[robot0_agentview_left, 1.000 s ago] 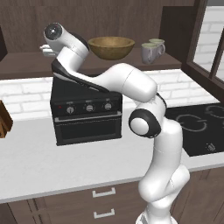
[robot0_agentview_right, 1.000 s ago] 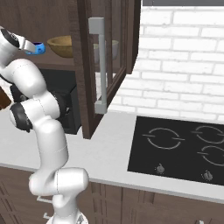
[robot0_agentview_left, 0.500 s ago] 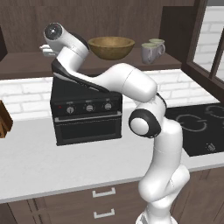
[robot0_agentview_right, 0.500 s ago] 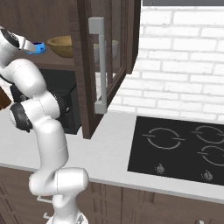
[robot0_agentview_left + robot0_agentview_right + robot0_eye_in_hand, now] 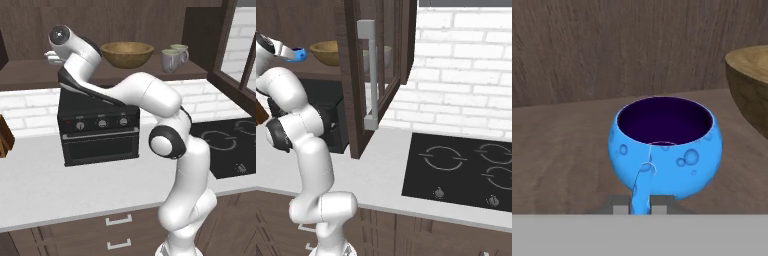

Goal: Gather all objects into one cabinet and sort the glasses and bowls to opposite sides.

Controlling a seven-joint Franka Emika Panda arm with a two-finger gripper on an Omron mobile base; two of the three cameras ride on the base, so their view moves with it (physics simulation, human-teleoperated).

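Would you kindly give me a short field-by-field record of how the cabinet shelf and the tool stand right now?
tool: shut on the blue cup, low at its near side
blue cup: upright, at the shelf's left end
wooden bowl: mid-shelf, right of the blue cup
mugs: two, close together at the shelf's right end
cabinet door: open
shelf: dark brown wood
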